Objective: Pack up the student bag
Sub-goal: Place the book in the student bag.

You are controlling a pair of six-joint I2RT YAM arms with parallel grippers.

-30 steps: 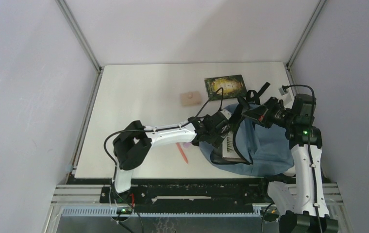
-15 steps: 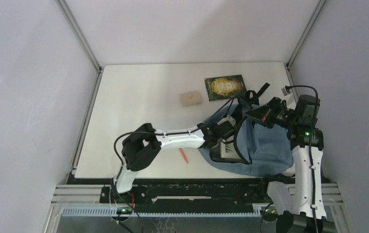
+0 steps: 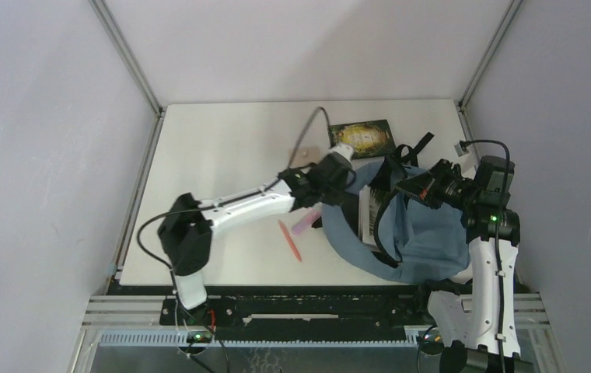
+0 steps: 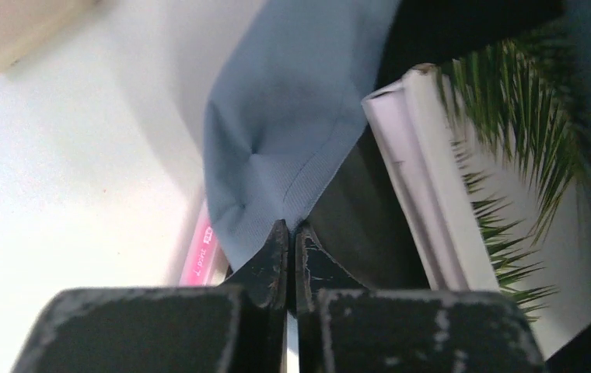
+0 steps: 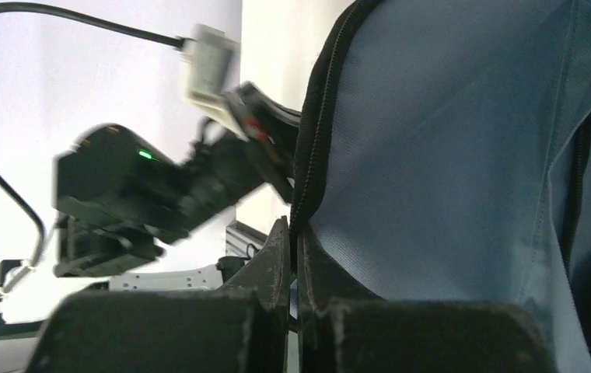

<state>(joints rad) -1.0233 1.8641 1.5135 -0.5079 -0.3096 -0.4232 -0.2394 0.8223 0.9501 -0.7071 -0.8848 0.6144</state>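
Observation:
The student bag [image 3: 424,237], dusty blue with black zipper trim, lies at the table's right with its mouth pulled wide. A white book [image 3: 367,214] with a palm-leaf cover [image 4: 502,186] stands inside the opening. My left gripper [image 3: 351,181] is shut on the blue fabric rim [image 4: 292,132] at the mouth's left side, fingertips pinched together [image 4: 288,231]. My right gripper [image 3: 403,186] is shut on the black zipper edge [image 5: 308,148] at the mouth's right side, and the bag's blue panel [image 5: 448,155] fills the right half of the right wrist view.
A pink pen [image 3: 305,221] and a red pen [image 3: 289,240] lie left of the bag. A dark green book [image 3: 362,135] sits at the back, a beige block [image 3: 302,155] beside it, partly behind my left arm. The enclosure's walls stand close on both sides.
My left gripper has shut on the bag's rim and swung back, lifting that edge. The pink pen has come into view. The right gripper has stayed shut on the zipper edge.

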